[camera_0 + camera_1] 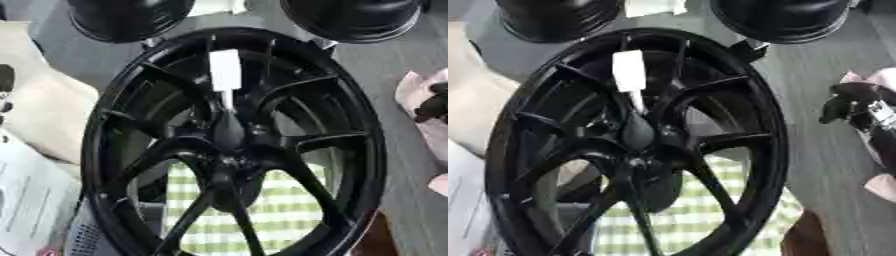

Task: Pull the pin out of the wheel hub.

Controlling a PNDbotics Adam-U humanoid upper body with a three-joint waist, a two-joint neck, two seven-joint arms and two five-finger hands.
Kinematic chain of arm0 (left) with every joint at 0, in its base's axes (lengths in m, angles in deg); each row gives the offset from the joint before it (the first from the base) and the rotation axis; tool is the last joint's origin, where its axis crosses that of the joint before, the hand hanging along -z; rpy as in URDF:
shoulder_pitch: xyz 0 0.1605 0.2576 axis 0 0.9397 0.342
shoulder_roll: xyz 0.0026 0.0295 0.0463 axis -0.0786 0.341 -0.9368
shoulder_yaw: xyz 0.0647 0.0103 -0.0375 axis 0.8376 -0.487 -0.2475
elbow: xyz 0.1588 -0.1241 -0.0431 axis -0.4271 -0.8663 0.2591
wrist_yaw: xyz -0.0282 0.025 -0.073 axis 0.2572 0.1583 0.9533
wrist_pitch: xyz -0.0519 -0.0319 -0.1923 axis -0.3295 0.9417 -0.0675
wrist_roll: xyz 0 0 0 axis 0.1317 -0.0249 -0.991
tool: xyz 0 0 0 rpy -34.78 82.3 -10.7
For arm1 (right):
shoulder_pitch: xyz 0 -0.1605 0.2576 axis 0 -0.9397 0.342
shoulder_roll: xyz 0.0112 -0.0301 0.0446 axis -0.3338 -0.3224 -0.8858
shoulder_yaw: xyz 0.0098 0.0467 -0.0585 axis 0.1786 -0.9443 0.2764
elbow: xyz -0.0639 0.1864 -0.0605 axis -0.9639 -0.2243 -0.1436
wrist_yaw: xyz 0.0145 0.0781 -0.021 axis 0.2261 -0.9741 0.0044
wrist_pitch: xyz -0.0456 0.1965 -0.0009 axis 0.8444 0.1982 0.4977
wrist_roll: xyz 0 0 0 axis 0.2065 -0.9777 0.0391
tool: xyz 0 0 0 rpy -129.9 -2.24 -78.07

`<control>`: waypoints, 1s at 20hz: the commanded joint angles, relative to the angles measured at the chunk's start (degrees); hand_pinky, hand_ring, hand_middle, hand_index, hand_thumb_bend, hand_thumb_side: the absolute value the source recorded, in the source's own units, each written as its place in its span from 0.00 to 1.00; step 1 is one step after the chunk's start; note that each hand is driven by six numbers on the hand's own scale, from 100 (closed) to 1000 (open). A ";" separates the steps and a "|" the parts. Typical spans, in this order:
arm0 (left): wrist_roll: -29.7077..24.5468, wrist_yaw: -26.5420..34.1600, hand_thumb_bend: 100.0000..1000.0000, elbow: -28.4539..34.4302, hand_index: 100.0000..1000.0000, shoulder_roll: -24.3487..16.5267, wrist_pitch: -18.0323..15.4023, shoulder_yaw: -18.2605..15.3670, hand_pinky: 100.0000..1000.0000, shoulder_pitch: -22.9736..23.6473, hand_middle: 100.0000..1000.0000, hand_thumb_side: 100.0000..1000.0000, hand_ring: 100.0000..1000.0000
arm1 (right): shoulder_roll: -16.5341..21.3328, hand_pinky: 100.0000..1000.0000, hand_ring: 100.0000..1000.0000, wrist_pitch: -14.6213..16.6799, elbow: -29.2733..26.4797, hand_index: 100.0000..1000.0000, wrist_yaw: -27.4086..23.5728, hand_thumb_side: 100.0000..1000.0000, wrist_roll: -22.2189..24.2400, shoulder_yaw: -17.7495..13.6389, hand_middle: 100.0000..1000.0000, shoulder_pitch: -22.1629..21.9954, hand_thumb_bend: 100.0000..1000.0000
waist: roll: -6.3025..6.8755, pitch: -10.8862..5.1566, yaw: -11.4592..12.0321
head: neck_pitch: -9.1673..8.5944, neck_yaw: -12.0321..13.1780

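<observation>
A big black wheel (232, 145) fills the middle of the frame, standing up with its spokes facing the camera, and green checked cloth (280, 210) shows through the gaps low down. The pin (225, 75), white with a thin stem, sticks out of the hub (229, 135) and points toward the top of the frame. A black hand (852, 106) shows at the right edge, well apart from the wheel, with fingers bent, but I cannot tell if it holds anything.
</observation>
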 commanded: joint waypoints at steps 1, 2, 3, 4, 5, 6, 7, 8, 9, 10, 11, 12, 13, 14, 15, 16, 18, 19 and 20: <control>-0.34 -0.62 0.74 1.01 0.57 -3.70 0.36 0.05 0.61 -0.95 0.37 0.39 0.60 | 1.18 0.81 0.55 0.27 -0.98 0.73 -0.15 0.66 -0.35 -0.46 0.54 -0.06 0.00 | 0.10 -1.15 -0.13 | 0.11 -0.02; -0.52 -0.75 0.74 1.04 0.57 -4.46 0.52 0.19 0.61 -1.14 0.37 0.39 0.60 | 1.15 0.81 0.55 0.40 -1.13 0.73 -0.27 0.66 -0.54 -0.57 0.54 -0.24 0.00 | 0.17 -1.09 -0.19 | 0.19 -0.02; -0.73 -0.88 0.74 1.07 0.57 -5.23 0.69 0.36 0.61 -1.37 0.38 0.39 0.60 | 1.08 0.81 0.55 0.51 -1.27 0.73 -0.32 0.66 -0.77 -0.70 0.54 -0.44 0.00 | 0.24 -0.99 -0.22 | 0.26 -0.04; -0.92 -0.97 0.74 1.10 0.57 -5.78 0.86 0.50 0.61 -1.53 0.38 0.40 0.60 | 1.03 0.81 0.55 0.57 -1.38 0.73 -0.30 0.66 -0.94 -0.78 0.54 -0.60 0.00 | 0.29 -0.92 -0.23 | 0.30 -0.07; -1.22 -1.12 0.74 1.18 0.57 -6.55 1.05 0.70 0.61 -1.72 0.38 0.40 0.60 | 0.99 0.81 0.55 0.62 -1.49 0.73 -0.21 0.66 -1.08 -0.87 0.54 -0.85 0.00 | 0.37 -0.83 -0.18 | 0.28 -0.13; -1.54 -1.30 0.74 1.25 0.57 -7.40 1.33 0.90 0.61 -1.88 0.38 0.40 0.60 | 0.97 0.81 0.55 0.65 -1.61 0.73 -0.04 0.66 -1.20 -0.98 0.54 -1.12 0.00 | 0.42 -0.77 -0.08 | 0.33 -0.20; -1.91 -1.54 0.74 1.31 0.57 -8.44 1.66 1.13 0.61 -2.02 0.38 0.40 0.60 | 0.94 0.81 0.55 0.68 -1.74 0.73 0.14 0.66 -1.31 -1.07 0.54 -1.38 0.00 | 0.42 -0.75 0.12 | 0.45 -0.29; -2.30 -1.78 0.74 1.37 0.57 -9.38 1.99 1.34 0.62 -2.12 0.38 0.40 0.60 | 0.92 0.81 0.55 0.70 -1.87 0.73 0.30 0.66 -1.38 -1.13 0.54 -1.61 0.00 | 0.40 -0.76 0.32 | 0.55 -0.37; -2.85 -2.09 0.75 1.43 0.58 -10.74 2.39 1.68 0.62 -2.22 0.38 0.40 0.60 | 0.92 0.81 0.55 0.72 -1.97 0.73 0.47 0.66 -1.45 -1.21 0.54 -1.91 0.00 | 0.35 -0.84 0.66 | 0.74 -0.47; -3.44 -2.35 0.75 1.47 0.58 -12.02 2.82 1.99 0.62 -2.32 0.38 0.40 0.60 | 0.91 0.81 0.55 0.73 -2.05 0.73 0.63 0.67 -1.49 -1.29 0.54 -2.21 0.00 | 0.29 -0.95 1.00 | 0.93 -0.54; -4.09 -2.49 0.75 1.49 0.58 -13.45 3.30 2.35 0.62 -2.41 0.38 0.40 0.60 | 0.91 0.81 0.55 0.71 -2.08 0.73 0.80 0.67 -1.52 -1.37 0.54 -2.55 0.00 | 0.22 -1.11 1.40 | 1.15 -0.59; -4.69 -2.45 0.75 1.50 0.58 -14.75 3.78 2.67 0.62 -2.48 0.38 0.40 0.60 | 0.91 0.81 0.55 0.71 -2.09 0.73 0.96 0.67 -1.55 -1.45 0.54 -2.82 0.00 | 0.14 -1.26 1.75 | 1.35 -0.62; -5.29 -2.30 0.74 1.48 0.58 -16.41 4.33 3.05 0.62 -2.51 0.38 0.40 0.60 | 0.94 0.81 0.55 0.73 -2.10 0.73 1.06 0.67 -1.58 -1.52 0.54 -3.08 0.00 | 0.04 -1.44 2.12 | 1.58 -0.67; -5.83 -2.11 0.74 1.49 0.58 -18.01 4.88 3.38 0.62 -2.57 0.39 0.41 0.60 | 0.97 0.81 0.55 0.77 -2.11 0.73 1.13 0.66 -1.62 -1.58 0.54 -3.31 0.00 | -0.06 -1.61 2.38 | 1.76 -0.75; -6.51 -2.12 0.74 1.54 0.58 -20.09 5.39 3.80 0.63 -2.72 0.39 0.41 0.60 | 1.06 0.81 0.55 0.83 -2.13 0.73 1.15 0.66 -1.67 -1.65 0.54 -3.54 0.00 | -0.16 -1.82 2.66 | 2.00 -0.86; -7.14 -2.19 0.74 1.58 0.59 -21.77 5.85 4.09 0.63 -2.91 0.39 0.41 0.60 | 1.13 0.81 0.55 0.90 -2.16 0.73 1.16 0.67 -1.73 -1.71 0.54 -3.75 0.00 | -0.24 -1.98 2.87 | 2.16 -0.96; -8.72 -2.54 0.74 1.57 0.59 -26.15 6.84 4.79 0.64 -3.62 0.39 0.42 0.61 | 1.29 0.81 0.55 1.01 -2.19 0.73 1.25 0.67 -1.78 -1.79 0.54 -4.24 0.00 | -0.35 -2.27 3.23 | 2.36 -1.18; -9.72 -2.64 0.73 1.54 0.60 -28.56 7.40 5.28 0.64 -4.03 0.40 0.42 0.61 | 1.35 0.81 0.55 1.05 -2.18 0.73 1.33 0.67 -1.78 -1.81 0.54 -4.44 0.00 | -0.37 -2.37 3.28 | 2.46 -1.24; -10.96 -2.71 0.73 1.50 0.60 -30.90 8.05 5.87 0.65 -4.49 0.40 0.42 0.61 | 1.39 0.81 0.55 1.09 -2.17 0.73 1.41 0.67 -1.78 -1.84 0.54 -4.63 0.00 | -0.39 -2.44 3.29 | 2.53 -1.26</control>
